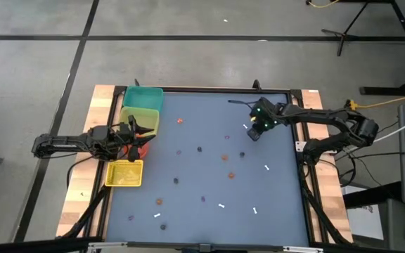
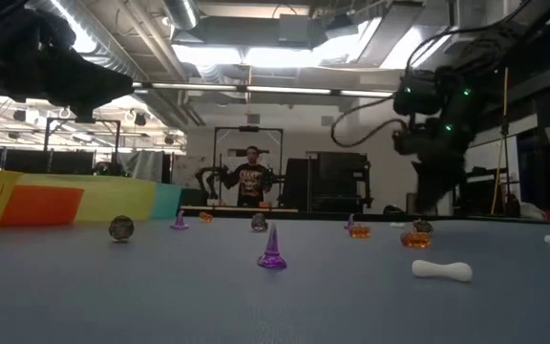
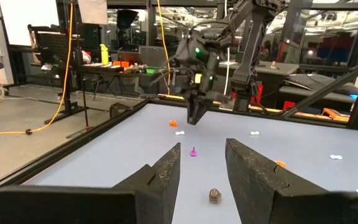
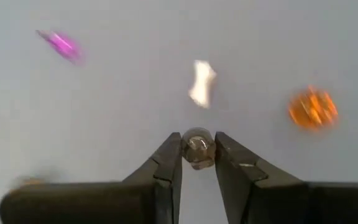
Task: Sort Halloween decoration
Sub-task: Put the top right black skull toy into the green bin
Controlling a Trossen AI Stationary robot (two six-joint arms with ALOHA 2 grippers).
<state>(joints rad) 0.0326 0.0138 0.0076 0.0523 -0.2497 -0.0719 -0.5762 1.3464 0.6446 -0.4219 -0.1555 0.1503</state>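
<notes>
Left end effector point(image 3: 202, 180) fingers apart, empty; right end effector point(image 4: 197, 152) clamped on small round dark trinket point(image 4: 197, 149), details blurred.

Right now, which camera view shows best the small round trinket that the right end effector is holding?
The right wrist view: the round trinket sits pinched between the right end effector fingers, close and unobstructed. The high, low and left wrist views show that end effector above the table, but the trinket is too small to see there.

Overhead, table-level, two wrist views (close).
</notes>
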